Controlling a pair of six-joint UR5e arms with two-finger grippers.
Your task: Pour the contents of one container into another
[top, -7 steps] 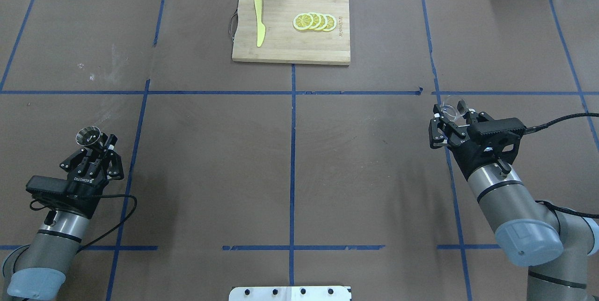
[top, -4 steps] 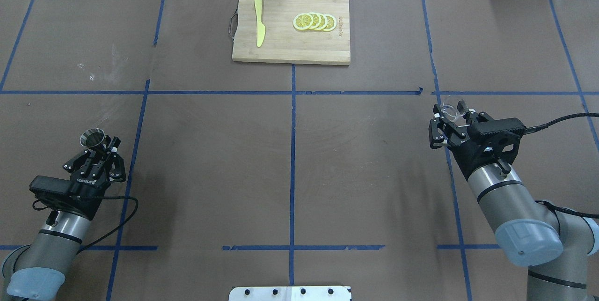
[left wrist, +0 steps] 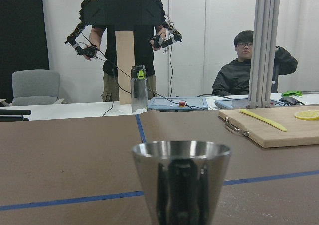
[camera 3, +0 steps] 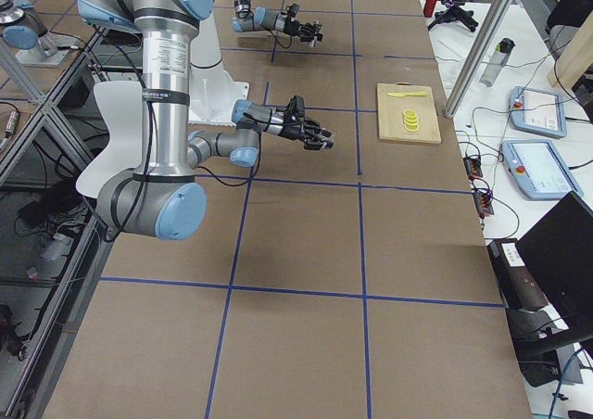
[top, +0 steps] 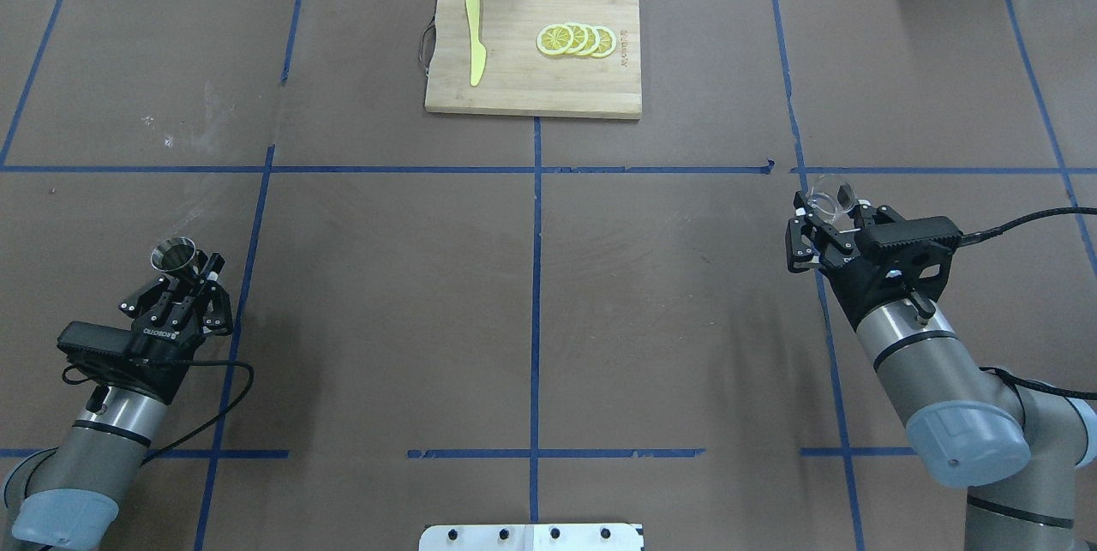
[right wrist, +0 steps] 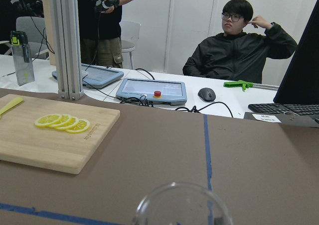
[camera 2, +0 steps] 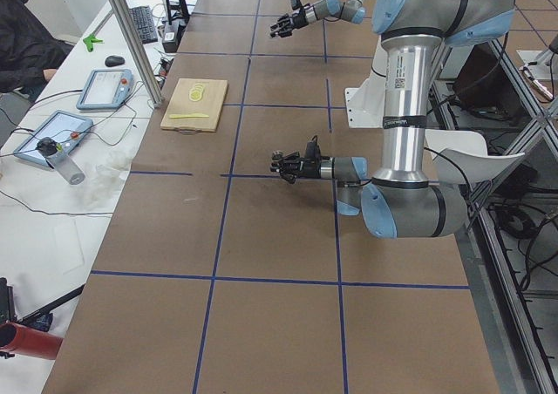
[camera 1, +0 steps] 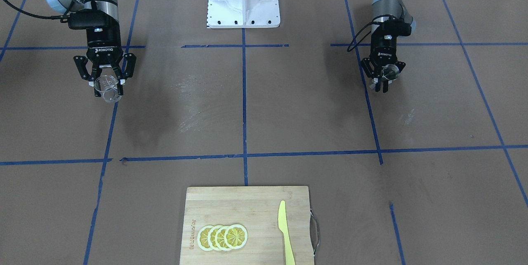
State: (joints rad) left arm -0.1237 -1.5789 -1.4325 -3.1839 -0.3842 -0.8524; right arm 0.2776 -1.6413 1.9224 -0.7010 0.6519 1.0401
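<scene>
My left gripper [top: 192,268] is shut on the small metal jigger [top: 173,256] and holds it upright above the table's left side. The jigger's shiny cone [left wrist: 181,182] fills the bottom of the left wrist view. In the front-facing view the jigger [camera 1: 388,72] and this gripper [camera 1: 383,85] are on the right. My right gripper [top: 830,210] is shut on the clear glass cup [top: 830,196] over the table's right side. The front-facing view has the cup [camera 1: 106,85] at the left, faint markings visible. Only its rim [right wrist: 182,205] shows in the right wrist view.
A wooden cutting board [top: 514,97] lies at the far middle of the table, carrying lemon slices [top: 576,39] and a yellow knife [top: 474,50]. Blue tape lines cross the brown table. A white base plate [top: 531,536] sits at the near edge. Two people are beyond the far edge.
My left gripper has shifted only a tiny bit, carrying the jigger with it. The right arm and the glass cup have not moved.
</scene>
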